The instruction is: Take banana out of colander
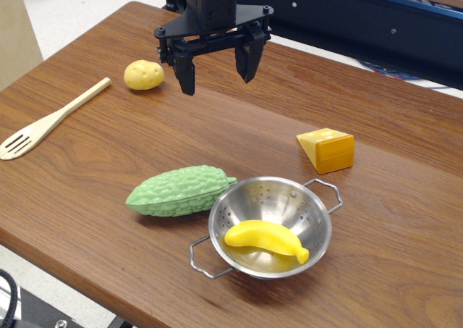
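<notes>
Plainly the banana (266,240) is not yet lifted; it lies on its side in the bottom of the colander (304,201), curved along the near wall, because nothing grips it and the bowl's slope cradles it there; the colander stands upright near the front edge of the bench (108,169), its two wire handles pointing out to the near left and far right; the gripper (215,69) hangs well apart from it, up over the far side of the bench, its fingers (186,76) spread wide and holding nothing, which I judge to be a ready pose ahead of a reach down and forward; a green gourd (179,191) lies just beside the colander's left rim, a crowding that may narrow the approach from that side; a cheese wedge (327,150), a yellow potato (143,74) and a slotted wooden spoon (51,121) lie scattered farther off; the bench is dark brown wood grain, smooth and lightly glossy; behind it runs a dark blue frame, and pale floor shows beyond the bench edges.
</notes>
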`<state>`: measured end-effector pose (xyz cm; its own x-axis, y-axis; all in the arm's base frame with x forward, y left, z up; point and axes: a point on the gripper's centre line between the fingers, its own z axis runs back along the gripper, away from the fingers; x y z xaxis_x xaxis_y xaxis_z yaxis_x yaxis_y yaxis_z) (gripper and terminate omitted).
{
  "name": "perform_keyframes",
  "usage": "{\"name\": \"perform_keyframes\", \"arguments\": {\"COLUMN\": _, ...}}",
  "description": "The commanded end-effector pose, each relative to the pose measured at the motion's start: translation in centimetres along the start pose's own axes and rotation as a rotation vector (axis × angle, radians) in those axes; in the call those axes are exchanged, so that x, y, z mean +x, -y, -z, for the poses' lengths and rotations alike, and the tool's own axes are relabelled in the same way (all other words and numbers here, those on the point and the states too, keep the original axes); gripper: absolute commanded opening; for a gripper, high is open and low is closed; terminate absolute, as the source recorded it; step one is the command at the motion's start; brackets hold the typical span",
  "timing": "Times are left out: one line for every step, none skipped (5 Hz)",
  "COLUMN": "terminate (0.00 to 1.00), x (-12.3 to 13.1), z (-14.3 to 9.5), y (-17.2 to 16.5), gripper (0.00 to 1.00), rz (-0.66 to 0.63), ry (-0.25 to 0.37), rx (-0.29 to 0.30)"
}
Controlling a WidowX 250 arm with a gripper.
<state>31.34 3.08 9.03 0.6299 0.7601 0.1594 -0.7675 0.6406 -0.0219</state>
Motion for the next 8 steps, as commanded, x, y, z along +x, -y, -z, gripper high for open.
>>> {"name": "perform_keyframes", "arguments": {"terminate": 0.0, "x": 0.0, "z": 0.0, "y": 0.0, "gripper": 1.0, "rz": 0.0, "ry": 0.0, "rx": 0.0}}
{"name": "perform_keyframes", "arguments": {"terminate": 0.0, "x": -1.9, "z": -1.3, "y": 1.0, "gripper": 1.0, "rz": 0.252, "ry": 0.008, "rx": -0.01}}
{"name": "perform_keyframes", "arguments": {"terminate": 0.0, "x": -3.6, "z": -2.6, "y": 1.8, "gripper": 1.0, "rz": 0.511, "ry": 0.037, "rx": 0.014}}
{"name": "perform_keyframes", "arguments": {"terminate": 0.0, "x": -6.1, "z": -3.3, "y": 1.6, "gripper": 1.0, "rz": 0.76, "ry": -0.048, "rx": -0.012}}
{"name": "perform_keyframes", "arguments": {"terminate": 0.0, "x": -8.8, "z": -3.5, "y": 1.4, "gripper": 1.0, "rz": 1.005, "ry": -0.122, "rx": -0.065}}
{"name": "perform_keyframes", "arguments": {"terminate": 0.0, "x": -10.5, "z": -3.2, "y": 0.8, "gripper": 1.0, "rz": 1.243, "ry": -0.206, "rx": -0.176}}
{"name": "perform_keyframes", "arguments": {"terminate": 0.0, "x": -11.6, "z": -2.5, "y": 0.0, "gripper": 1.0, "rz": 1.494, "ry": -0.195, "rx": -0.187}}
{"name": "perform_keyframes", "arguments": {"terminate": 0.0, "x": -12.1, "z": -1.7, "y": 0.2, "gripper": 1.0, "rz": 1.745, "ry": -0.178, "rx": -0.194}}
